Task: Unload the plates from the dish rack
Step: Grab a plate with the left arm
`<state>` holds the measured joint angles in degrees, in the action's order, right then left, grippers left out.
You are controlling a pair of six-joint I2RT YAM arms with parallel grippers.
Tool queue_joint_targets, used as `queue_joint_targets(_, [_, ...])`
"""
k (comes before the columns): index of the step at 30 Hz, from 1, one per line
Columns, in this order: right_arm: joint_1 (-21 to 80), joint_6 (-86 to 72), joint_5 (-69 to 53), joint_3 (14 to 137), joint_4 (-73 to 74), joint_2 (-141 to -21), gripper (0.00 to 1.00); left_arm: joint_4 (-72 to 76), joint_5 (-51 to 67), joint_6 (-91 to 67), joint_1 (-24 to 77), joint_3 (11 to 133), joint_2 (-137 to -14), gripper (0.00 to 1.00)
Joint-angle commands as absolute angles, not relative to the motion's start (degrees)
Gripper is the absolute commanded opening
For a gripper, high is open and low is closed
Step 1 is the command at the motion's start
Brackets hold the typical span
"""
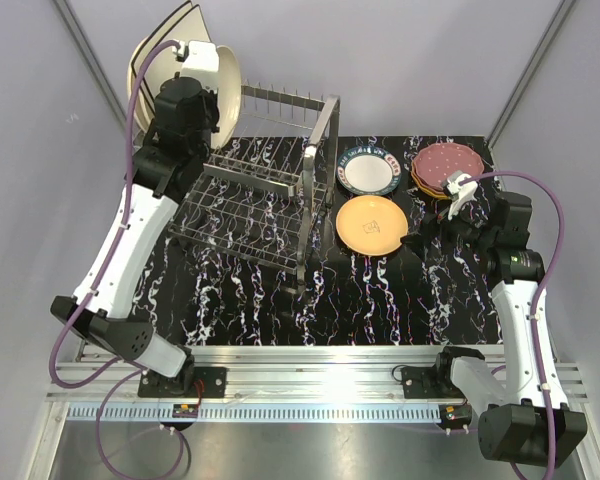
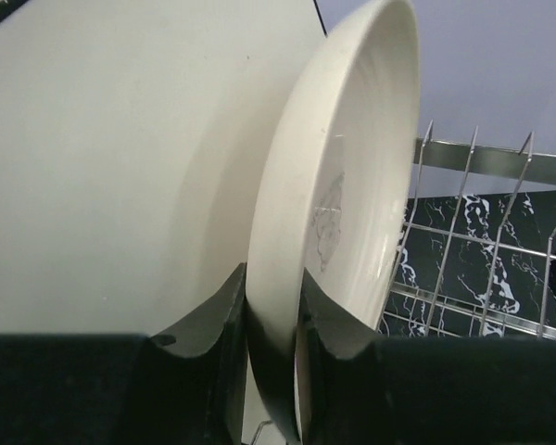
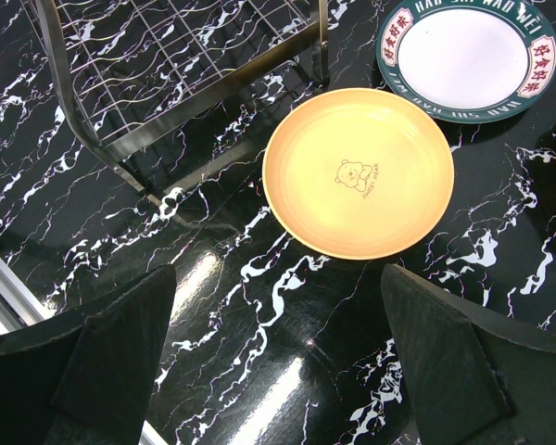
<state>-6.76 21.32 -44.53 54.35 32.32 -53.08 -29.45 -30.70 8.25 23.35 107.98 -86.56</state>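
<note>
The silver wire dish rack (image 1: 255, 205) stands left of centre on the black marbled table. My left gripper (image 1: 210, 108) is shut on the rim of a cream round plate (image 1: 227, 80) standing on edge at the rack's far left end. In the left wrist view the fingers (image 2: 218, 311) pinch that plate (image 2: 343, 185). More cream plates (image 1: 158, 55) stand behind it, one showing in the left wrist view (image 2: 102, 167). My right gripper (image 1: 430, 222) is open and empty above the table, near an orange plate (image 3: 357, 171); it is open in the right wrist view (image 3: 278, 343).
On the table right of the rack lie the orange plate (image 1: 370, 223), a white plate with a dark green rim (image 1: 368, 170) and a stack topped by a maroon dotted plate (image 1: 445, 165). The rack's near corner post (image 3: 74, 102) is left of my right gripper.
</note>
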Motion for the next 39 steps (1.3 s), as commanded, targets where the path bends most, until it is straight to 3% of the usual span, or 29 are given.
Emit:
queue_joint_targets(1, [-6.7,21.6,-44.6,54.3,29.9,-52.4,1.0,-20.6,-32.8,13.6,22.5,107.7,-83.1,0.08])
queue_joint_targets(8, [-7.0,21.5,-44.8,54.2,29.8,-52.0,1.0,-14.9,-28.2,15.4,22.5,108.3,-80.1,0.0])
queue_joint_targets(17, [-7.0,21.7,-44.7,54.1,29.8,-52.7,1.0,-10.3,-22.7,13.0,22.5,108.0,-76.0,0.0])
queue_joint_targets(30, [-7.0,22.5,-44.3,54.0,29.9,-53.6,1.0,-13.4,-10.6,-5.0,22.5,104.5,-66.3,0.0])
queue_joint_targets(39, [-7.2,23.8,-44.7,53.6,30.1,-54.0,1.0,-15.9,4.9,-18.4,22.5,93.8,-57.4,0.0])
